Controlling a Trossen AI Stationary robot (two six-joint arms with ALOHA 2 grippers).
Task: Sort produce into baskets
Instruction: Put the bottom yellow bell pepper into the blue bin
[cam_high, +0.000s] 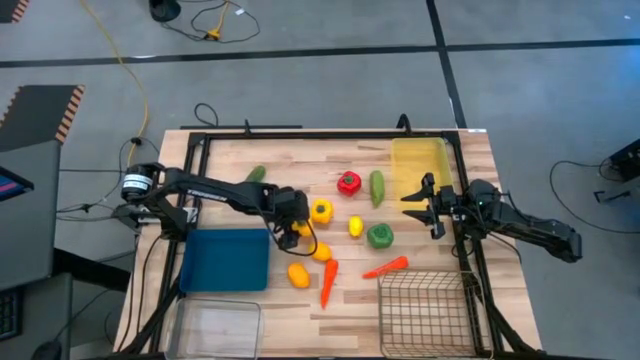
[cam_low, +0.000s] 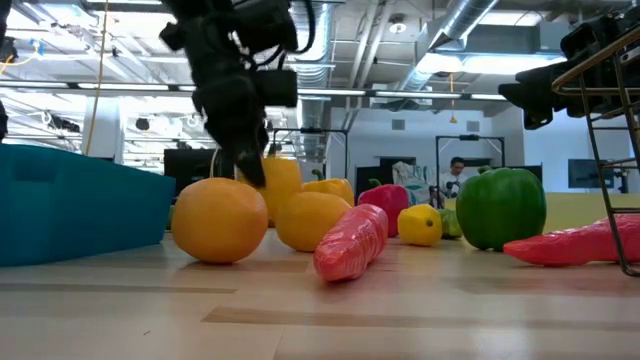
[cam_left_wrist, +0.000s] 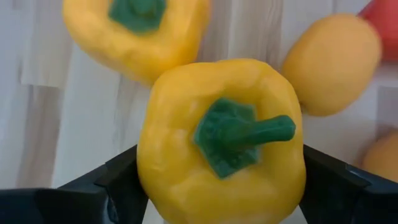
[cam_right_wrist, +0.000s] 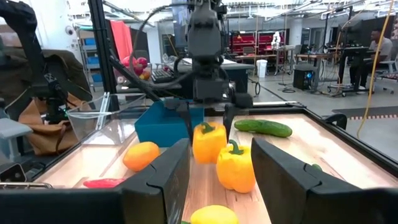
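My left gripper (cam_high: 298, 230) is shut on a yellow bell pepper (cam_left_wrist: 221, 143) just right of the blue tray (cam_high: 225, 258). A second yellow pepper (cam_high: 320, 210) stands beside it. On the table lie lemons (cam_high: 298, 274), two orange-red carrots (cam_high: 328, 283), a green pepper (cam_high: 379, 236), a red pepper (cam_high: 348, 182) and two cucumbers (cam_high: 377, 187). My right gripper (cam_high: 425, 208) is open and empty, above the table beside the yellow tray (cam_high: 420, 165). My left gripper pinches the yellow pepper by two opposite sides of its body (cam_left_wrist: 146, 168), one finger (cam_right_wrist: 186, 118) on each side. The fingers point down from above. The pepper sits with its green stem (cam_left_wrist: 249, 130) up and a little tilted. Whether its bottom is clear of the table I cannot tell.
A clear bin (cam_high: 215, 330) stands at the near left and a wire mesh basket (cam_high: 425, 310) at the near right. A dark frame (cam_high: 330, 135) runs round the table's far edge and sides. People show in the room beyond the table.
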